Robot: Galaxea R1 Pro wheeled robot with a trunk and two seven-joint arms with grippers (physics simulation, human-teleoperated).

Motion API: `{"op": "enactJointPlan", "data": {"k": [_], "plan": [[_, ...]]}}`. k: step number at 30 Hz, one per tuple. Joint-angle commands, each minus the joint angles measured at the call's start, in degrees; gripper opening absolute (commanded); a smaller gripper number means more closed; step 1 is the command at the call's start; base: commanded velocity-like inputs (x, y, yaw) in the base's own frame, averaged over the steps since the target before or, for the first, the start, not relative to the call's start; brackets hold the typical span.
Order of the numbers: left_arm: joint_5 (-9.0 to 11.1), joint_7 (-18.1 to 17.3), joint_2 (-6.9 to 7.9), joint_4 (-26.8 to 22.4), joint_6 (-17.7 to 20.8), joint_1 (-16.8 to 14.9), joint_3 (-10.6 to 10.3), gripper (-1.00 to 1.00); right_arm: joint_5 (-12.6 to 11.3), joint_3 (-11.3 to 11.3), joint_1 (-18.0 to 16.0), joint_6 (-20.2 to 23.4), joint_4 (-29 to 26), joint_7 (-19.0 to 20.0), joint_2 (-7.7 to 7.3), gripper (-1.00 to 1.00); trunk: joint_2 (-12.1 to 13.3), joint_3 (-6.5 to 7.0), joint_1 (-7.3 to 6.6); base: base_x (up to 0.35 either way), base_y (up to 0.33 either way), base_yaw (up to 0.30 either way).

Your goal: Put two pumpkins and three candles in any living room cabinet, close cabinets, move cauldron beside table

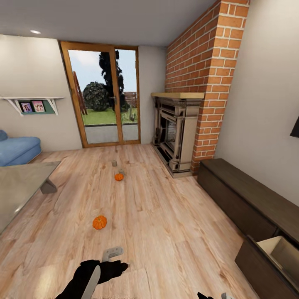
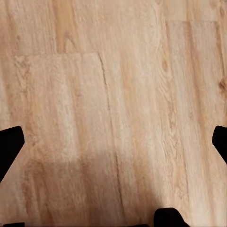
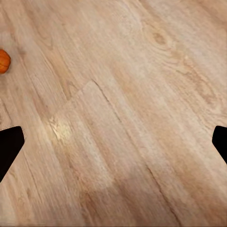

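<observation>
Pumpkins sit loose on the wood floor (image 1: 166,232): the nearer pumpkin (image 1: 99,222) just ahead of the left gripper (image 1: 109,261), the farther pumpkin (image 1: 119,177) out toward the fireplace (image 1: 176,137), two candles (image 1: 114,163) beyond it. Both the left gripper and the right gripper (image 3: 113,142) hang spread wide over bare boards, holding nothing. Risk: a clumsy pinch could send a round pumpkin rolling off. At the right, the cabinet (image 1: 245,203) has one compartment (image 1: 282,251) open, pale inside, seemingly empty.
</observation>
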Motion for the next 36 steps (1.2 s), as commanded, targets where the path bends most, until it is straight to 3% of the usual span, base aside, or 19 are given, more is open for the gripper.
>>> {"op": "enactJointPlan", "data": {"k": [1, 9, 36], "plan": [[0.0, -0.1, -0.03, 0.0, 0.2, 0.0, 0.0, 1.0, -0.5, -0.2, 0.0, 0.5, -0.1, 0.2, 0.0, 1.0, 0.4, 0.08, -0.23, 0.0, 0.0, 0.261], [0.1, -0.1, -0.05, 0.0, 0.2, 0.0, 0.0, 1.0, -0.5, -0.2, 0.0, 0.6, -0.1, 0.2, 0.06, 1.0, 3.6, 1.2, -1.99, 0.0, 0.0, 0.208], [0.3, -0.1, -0.05, 0.2, 0.2, 0.0, 0.0, 1.0, -0.6, -0.3, 0.0, 0.6, 0.1, -0.3, 0.06, 1.0, 14.4, 6.01, -7.92, 0.0, 0.0, 0.018]]}}
